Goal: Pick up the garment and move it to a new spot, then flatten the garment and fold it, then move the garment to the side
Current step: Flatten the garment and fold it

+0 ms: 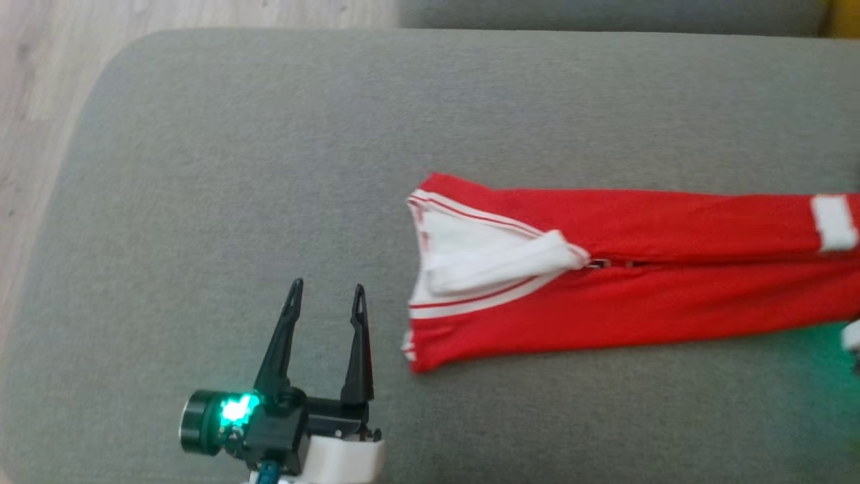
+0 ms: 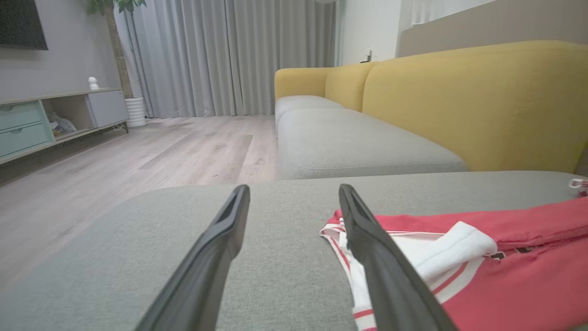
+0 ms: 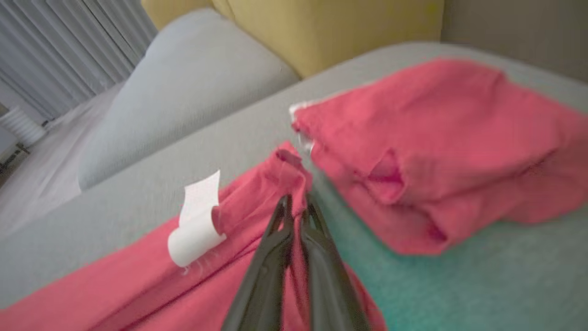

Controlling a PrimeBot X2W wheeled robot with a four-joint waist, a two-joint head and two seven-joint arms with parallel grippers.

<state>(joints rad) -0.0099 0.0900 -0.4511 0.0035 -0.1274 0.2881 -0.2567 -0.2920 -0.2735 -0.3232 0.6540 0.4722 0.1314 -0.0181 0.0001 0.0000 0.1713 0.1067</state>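
A red garment point(image 1: 638, 296) with a white collar point(image 1: 484, 259) and a zip lies stretched flat on the grey cushion point(image 1: 269, 168), running from the middle off the right edge of the head view. My left gripper point(image 1: 328, 289) stands open just left of the collar end, apart from the cloth and holding nothing. The left wrist view has its fingers point(image 2: 294, 191) spread, the garment point(image 2: 505, 257) lying beside the right one. My right gripper point(image 3: 296, 202) is shut on a raised fold of the garment point(image 3: 257, 207), near a white label point(image 3: 195, 220). More red cloth point(image 3: 436, 151) lies bunched beyond.
A yellow sofa back point(image 2: 459, 101) rises behind the grey seat cushions. Pale wood floor point(image 2: 138, 156) lies past the cushion's rounded left edge point(image 1: 74, 168), with a low cabinet point(image 2: 46, 119) and grey curtains point(image 2: 229, 55) farther off.
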